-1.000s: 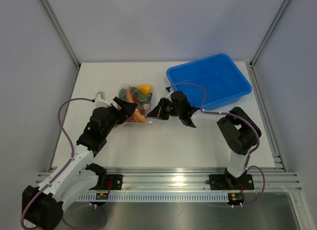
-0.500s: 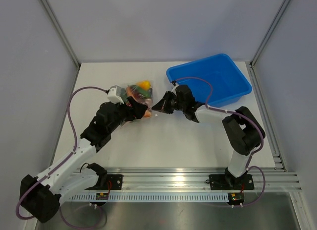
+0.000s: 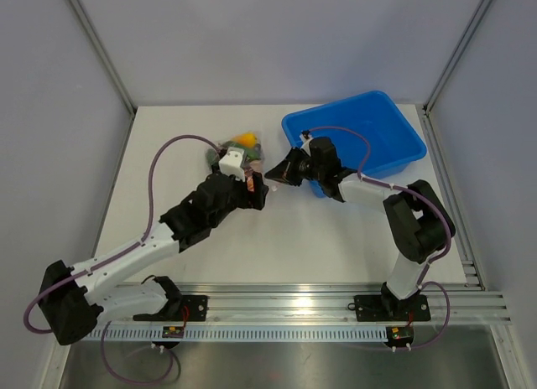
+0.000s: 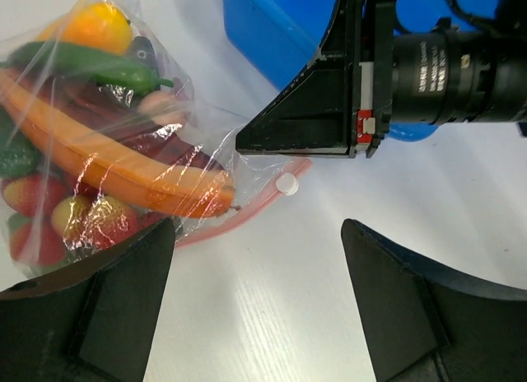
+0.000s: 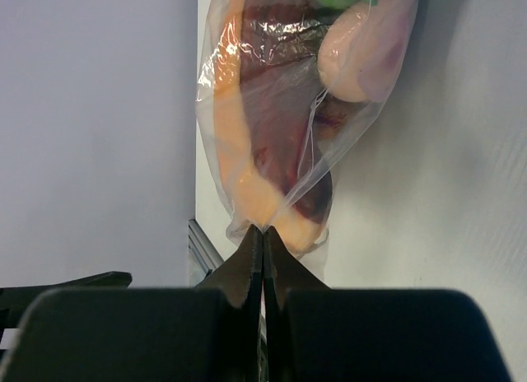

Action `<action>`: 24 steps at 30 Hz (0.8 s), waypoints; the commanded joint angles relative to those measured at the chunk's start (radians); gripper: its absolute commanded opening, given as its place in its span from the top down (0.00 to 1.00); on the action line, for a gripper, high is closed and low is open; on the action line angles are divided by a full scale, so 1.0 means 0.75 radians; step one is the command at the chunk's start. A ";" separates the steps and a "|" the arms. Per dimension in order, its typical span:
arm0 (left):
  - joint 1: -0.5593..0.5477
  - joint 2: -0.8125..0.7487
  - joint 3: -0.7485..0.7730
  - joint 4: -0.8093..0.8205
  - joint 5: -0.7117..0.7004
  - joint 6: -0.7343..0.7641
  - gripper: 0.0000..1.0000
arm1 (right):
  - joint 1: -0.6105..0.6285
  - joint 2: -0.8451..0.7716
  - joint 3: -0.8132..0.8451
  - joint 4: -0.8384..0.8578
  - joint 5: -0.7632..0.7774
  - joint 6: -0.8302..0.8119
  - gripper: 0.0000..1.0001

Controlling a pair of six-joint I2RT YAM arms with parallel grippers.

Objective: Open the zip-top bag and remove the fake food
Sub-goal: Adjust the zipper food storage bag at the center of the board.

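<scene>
The clear zip-top bag (image 3: pixel 238 150) lies on the white table, full of fake food: an orange carrot (image 4: pixel 115 164), a green chili (image 4: pixel 90 62), a yellow fruit (image 4: pixel 99 24) and red pieces. Its pink zip strip (image 4: pixel 247 213) curves along the near edge, with a white slider (image 4: pixel 286 183). My right gripper (image 3: pixel 270 176) is shut on the bag's plastic edge; in the right wrist view its tips (image 5: pixel 263 230) pinch the film (image 5: pixel 280 135). My left gripper (image 4: pixel 257 304) is open, just in front of the zip strip, with bare table between its fingers.
A blue rectangular bin (image 3: pixel 357 137) stands at the back right, right behind my right arm. Grey walls and metal posts enclose the table. A rail (image 3: pixel 285 305) runs along the near edge.
My left arm has moved right, so its gripper now sits at the bag's near edge. My right gripper has drawn the pinched bag edge slightly back towards the bin.
</scene>
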 commanded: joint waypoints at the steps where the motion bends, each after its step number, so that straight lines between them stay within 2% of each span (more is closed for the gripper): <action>1: -0.062 0.112 0.100 0.001 -0.161 0.210 0.16 | -0.023 -0.083 0.038 0.078 -0.065 0.038 0.99; 5: -0.152 0.212 0.094 0.077 -0.316 0.381 0.17 | -0.037 -0.081 0.038 0.076 -0.087 0.046 0.99; 6: -0.180 0.212 0.077 0.101 -0.312 0.455 0.17 | -0.037 -0.083 0.036 0.076 -0.087 0.048 0.99; 17: -0.199 0.179 -0.117 0.220 -0.198 0.686 0.17 | -0.048 -0.069 0.030 0.101 -0.120 0.074 0.99; 24: -0.199 0.233 -0.119 0.285 -0.304 0.762 0.20 | -0.050 -0.064 0.030 0.105 -0.130 0.077 0.99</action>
